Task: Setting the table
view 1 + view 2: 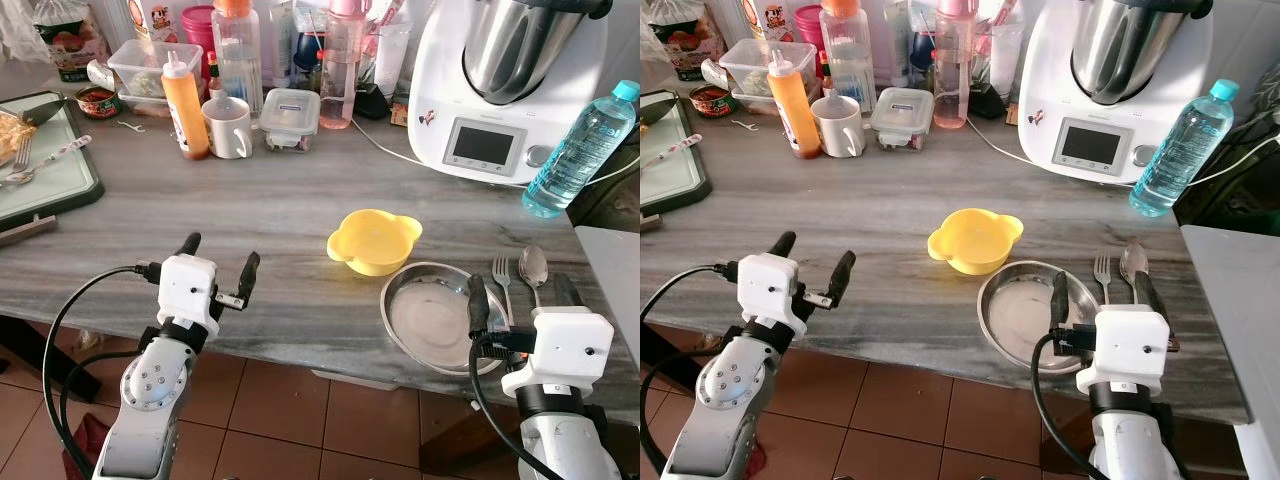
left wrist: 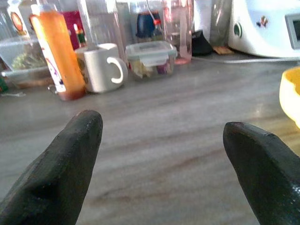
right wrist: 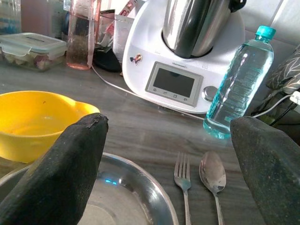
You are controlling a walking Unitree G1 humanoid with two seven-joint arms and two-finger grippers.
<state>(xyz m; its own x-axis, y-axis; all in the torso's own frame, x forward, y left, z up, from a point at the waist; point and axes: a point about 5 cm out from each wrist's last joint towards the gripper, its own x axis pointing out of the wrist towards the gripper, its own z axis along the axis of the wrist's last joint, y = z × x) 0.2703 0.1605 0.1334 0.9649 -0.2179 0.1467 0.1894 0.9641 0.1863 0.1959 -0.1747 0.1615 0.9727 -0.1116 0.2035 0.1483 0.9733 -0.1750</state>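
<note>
Both tools hover low over the near edge of the grey marbled desk (image 1: pixel 290 210), each with its black fingers spread apart and nothing between them. Left tool (image 1: pixel 218 262) sits over bare desk, well apart from the dishes. Right tool (image 1: pixel 1100 290) hangs over the right rim of the steel plate (image 1: pixel 1025 305), one finger (image 3: pixel 61 173) above the plate and the other (image 3: pixel 269 164) off to the side of the cutlery. A yellow bowl (image 1: pixel 373 240) stands just beside the plate, touching or nearly touching its far rim; the view does not settle which. To the right of the plate lie a fork (image 1: pixel 502 280) and a spoon (image 1: pixel 533 268), side by side, handles toward the robot. Farther back stand a white kitchen machine (image 1: pixel 500 90), a clear water bottle (image 1: pixel 580 150), a white mug (image 2: pixel 101 65), an orange sauce bottle (image 2: pixel 54 51) and a lidded food box (image 2: pixel 150 58).
</note>
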